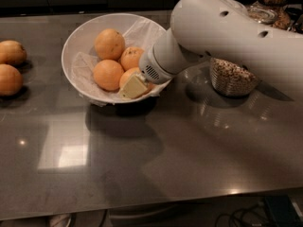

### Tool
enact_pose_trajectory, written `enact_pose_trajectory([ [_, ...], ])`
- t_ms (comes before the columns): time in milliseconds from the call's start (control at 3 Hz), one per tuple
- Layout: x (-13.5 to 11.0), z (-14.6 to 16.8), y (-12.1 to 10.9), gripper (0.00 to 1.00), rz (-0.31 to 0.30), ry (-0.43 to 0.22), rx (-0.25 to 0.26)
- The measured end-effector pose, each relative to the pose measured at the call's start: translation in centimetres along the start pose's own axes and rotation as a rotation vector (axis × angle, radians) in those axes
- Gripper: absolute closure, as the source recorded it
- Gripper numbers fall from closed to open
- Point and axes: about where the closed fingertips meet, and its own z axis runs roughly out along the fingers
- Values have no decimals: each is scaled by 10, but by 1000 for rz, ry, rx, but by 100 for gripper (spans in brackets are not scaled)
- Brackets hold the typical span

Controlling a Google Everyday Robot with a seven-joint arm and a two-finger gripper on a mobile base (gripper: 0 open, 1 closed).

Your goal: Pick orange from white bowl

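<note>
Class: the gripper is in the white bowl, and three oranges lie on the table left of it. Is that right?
No. The camera view shows two oranges on the table, not three. The gripper is in the white bowl.

Cream hand sits in the round white paper-lined bowl. Round oranges are plain orange. Glossy surface is dark grey.

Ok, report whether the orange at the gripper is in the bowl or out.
In. The orange sits inside the rim of the white bowl, the gripper at it.
</note>
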Motion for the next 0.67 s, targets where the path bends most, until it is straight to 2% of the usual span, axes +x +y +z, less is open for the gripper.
enact_pose_trajectory([
  [667,-1,15,-4,32,16,24,20],
])
